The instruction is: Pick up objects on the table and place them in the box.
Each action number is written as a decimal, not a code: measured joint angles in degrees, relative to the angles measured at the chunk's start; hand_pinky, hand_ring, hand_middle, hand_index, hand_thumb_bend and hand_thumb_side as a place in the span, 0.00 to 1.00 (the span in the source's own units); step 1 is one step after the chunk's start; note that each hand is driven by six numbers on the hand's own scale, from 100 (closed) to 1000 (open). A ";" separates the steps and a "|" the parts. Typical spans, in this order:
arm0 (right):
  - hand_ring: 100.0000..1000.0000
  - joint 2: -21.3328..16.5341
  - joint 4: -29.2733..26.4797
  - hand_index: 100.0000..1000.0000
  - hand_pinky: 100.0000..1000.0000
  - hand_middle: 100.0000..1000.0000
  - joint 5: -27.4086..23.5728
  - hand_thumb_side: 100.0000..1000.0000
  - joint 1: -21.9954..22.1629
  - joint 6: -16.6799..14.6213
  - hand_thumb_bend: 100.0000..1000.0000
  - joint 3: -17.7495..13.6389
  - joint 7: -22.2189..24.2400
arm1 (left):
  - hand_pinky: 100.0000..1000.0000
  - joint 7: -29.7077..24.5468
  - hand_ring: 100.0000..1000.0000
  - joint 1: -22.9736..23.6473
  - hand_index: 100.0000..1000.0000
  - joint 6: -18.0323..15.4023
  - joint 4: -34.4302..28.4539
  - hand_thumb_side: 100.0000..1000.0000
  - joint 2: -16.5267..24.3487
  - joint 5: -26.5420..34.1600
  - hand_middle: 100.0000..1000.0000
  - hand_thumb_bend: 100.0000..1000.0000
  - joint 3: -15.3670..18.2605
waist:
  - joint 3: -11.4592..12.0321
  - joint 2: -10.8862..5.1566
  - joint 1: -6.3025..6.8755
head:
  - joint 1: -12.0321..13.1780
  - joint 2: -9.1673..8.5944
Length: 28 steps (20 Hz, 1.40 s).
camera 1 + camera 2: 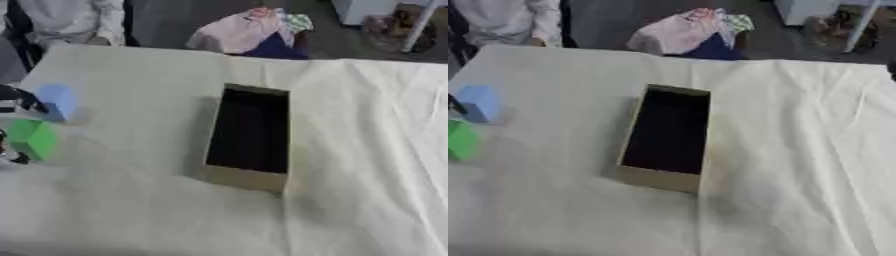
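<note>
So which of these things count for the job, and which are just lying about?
For the job: blue block, green block, box, left hand beside the blocks.
Lying about: bundle of cloth beyond the table.

The left hand point(17, 100) shows — a small black and silver part at the left edge of the left eye view, about mid-height. Another dark piece sits lower on the same edge. How the fingers are set cannot be told. A bit of the right hand appears at the right edge of the right eye view.
</note>
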 measured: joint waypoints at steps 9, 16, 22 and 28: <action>0.77 0.43 0.00 0.82 0.81 0.63 0.00 0.88 0.00 0.22 0.00 0.32 0.45 | 0.75 2.10 0.80 -1.41 0.83 -1.38 3.23 0.16 -1.74 -4.29 0.77 0.53 0.00 | -0.09 0.05 -0.13 | -0.43 0.00; 0.77 0.43 0.00 0.82 0.81 0.63 0.00 0.88 0.00 0.17 0.00 0.33 0.70 | 0.58 4.71 0.66 -1.52 0.71 -1.87 3.67 0.04 -2.28 -7.48 0.62 0.37 -0.33 | -0.14 0.11 -0.18 | -1.48 0.00; 0.77 0.43 0.00 0.82 0.81 0.63 0.00 0.88 0.00 0.17 0.00 0.33 0.72 | 0.50 7.66 0.60 -1.45 0.65 -1.63 2.37 0.00 -2.28 -9.69 0.56 0.32 -0.34 | -0.14 0.21 -0.18 | -2.37 0.00; 0.77 0.44 0.00 0.82 0.81 0.63 -0.01 0.88 0.00 0.16 0.00 0.33 0.73 | 0.49 8.03 0.59 -0.98 0.65 -1.35 -1.47 0.00 -2.23 -9.60 0.55 0.27 -0.30 | -0.07 0.45 -0.18 | -3.01 0.00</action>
